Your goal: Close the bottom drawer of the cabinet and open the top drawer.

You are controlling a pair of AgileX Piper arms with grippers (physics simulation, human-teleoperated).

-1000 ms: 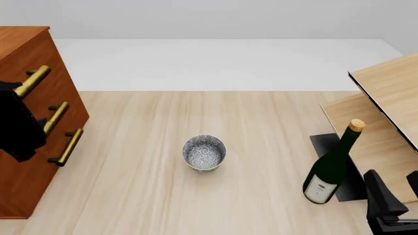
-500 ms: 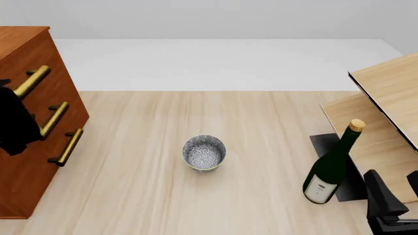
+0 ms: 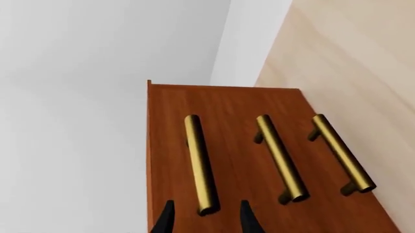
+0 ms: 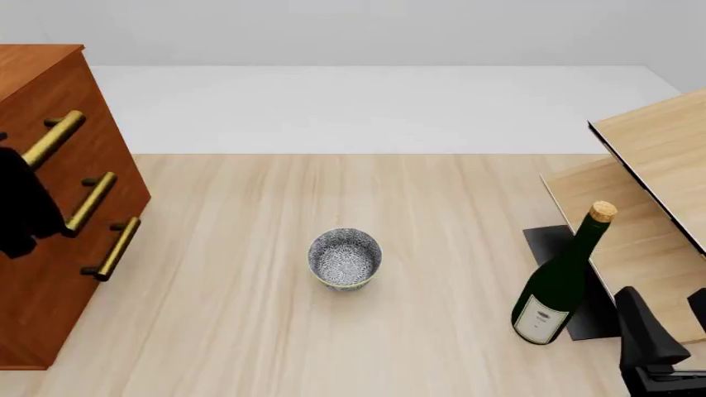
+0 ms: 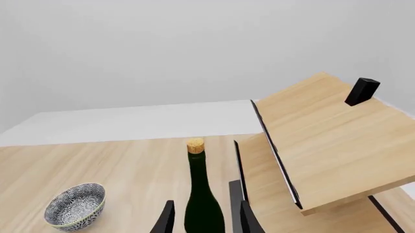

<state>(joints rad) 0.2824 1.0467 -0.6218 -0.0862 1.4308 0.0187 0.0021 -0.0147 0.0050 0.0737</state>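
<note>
Pale wood table [image 4: 441, 198] under a plain white backdrop, grey-white strip beyond the far edge. At far left, reddish-brown cabinet [image 4: 50, 240] with three brass bar handles stacked down its front. Top drawer [image 4: 78, 99] uppermost, bottom drawer [image 4: 66, 281] lowest; all three fronts flush in the left wrist view — none seen pulled out. Left gripper [image 3: 204, 221] a dark shape against the cabinet front in the front view, beside the upper handles. From its own camera, two black fingertips [image 3: 166, 221] spread apart, straddling the near end of the top handle [image 3: 199, 162] — released, nothing clamped; whether touching the bar, cannot tell.

Near table centre, small speckled bowl [image 4: 344, 258], upright, well apart from all else. To the right, dark green bottle [image 4: 560, 281] with cork, standing on the table just beside a light-wood shelf unit [image 4: 651, 198] with sloping boards. Small black block [image 5: 361, 91] on the upper board in the right wrist view.

Right gripper [image 5: 204, 221] low at the near right corner, fingers parted, empty, the bottle seen between them but farther off.
</note>
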